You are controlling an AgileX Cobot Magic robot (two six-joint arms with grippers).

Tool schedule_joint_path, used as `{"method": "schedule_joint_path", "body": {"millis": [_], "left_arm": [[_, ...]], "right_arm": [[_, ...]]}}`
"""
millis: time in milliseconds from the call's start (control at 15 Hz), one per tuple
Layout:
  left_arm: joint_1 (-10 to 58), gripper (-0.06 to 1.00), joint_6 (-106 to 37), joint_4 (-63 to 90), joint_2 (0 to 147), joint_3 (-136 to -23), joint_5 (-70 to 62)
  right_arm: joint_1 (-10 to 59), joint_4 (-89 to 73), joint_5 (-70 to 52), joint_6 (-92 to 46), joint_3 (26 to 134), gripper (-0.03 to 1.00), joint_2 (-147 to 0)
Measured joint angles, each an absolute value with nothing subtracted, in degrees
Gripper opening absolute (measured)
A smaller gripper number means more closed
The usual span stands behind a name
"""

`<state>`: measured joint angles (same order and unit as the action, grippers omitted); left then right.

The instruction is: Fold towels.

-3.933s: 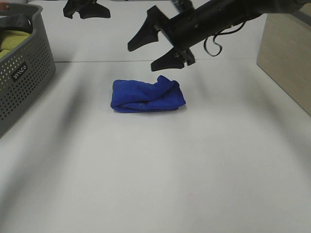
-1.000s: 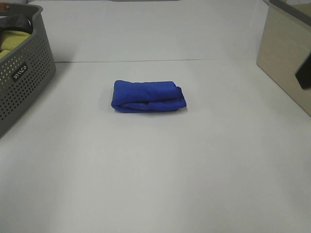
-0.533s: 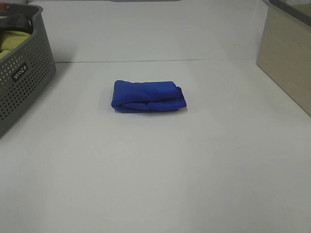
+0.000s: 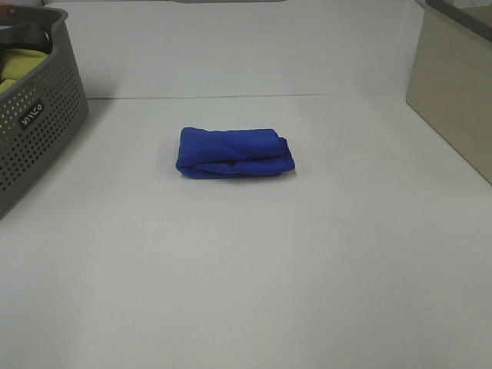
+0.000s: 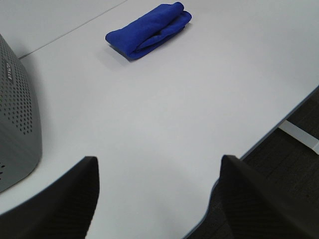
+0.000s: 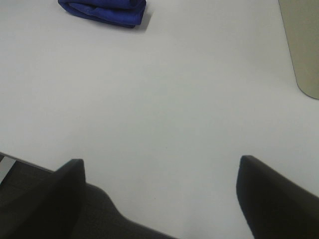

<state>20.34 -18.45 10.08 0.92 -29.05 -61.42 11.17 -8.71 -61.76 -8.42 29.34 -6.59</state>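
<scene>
Surface materials and finishes: cloth, plastic, laminate.

The blue towel [image 4: 234, 152] is soft plush cloth with a matt, fuzzy nap and rounded folds. The table [image 4: 254, 269] has a smooth, matt white top with a faint sheen. The grey basket [image 4: 40, 127] on the left looks like moulded matt plastic, its wall perforated with small holes; yellow-green cloth [image 4: 17, 65] lies inside. The beige box [image 4: 453, 92] on the right is smooth and matt with a faint wood-like grain.
</scene>
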Motion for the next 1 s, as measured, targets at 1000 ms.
{"method": "schedule_joint_path", "body": {"millis": [1000], "left_arm": [[9.28,0.65,-18.62,9.57,0.92,-29.05,-61.08]], "right_arm": [[10.20,-8.71,-61.65,-8.48,29.34,0.78,-6.53]]}}
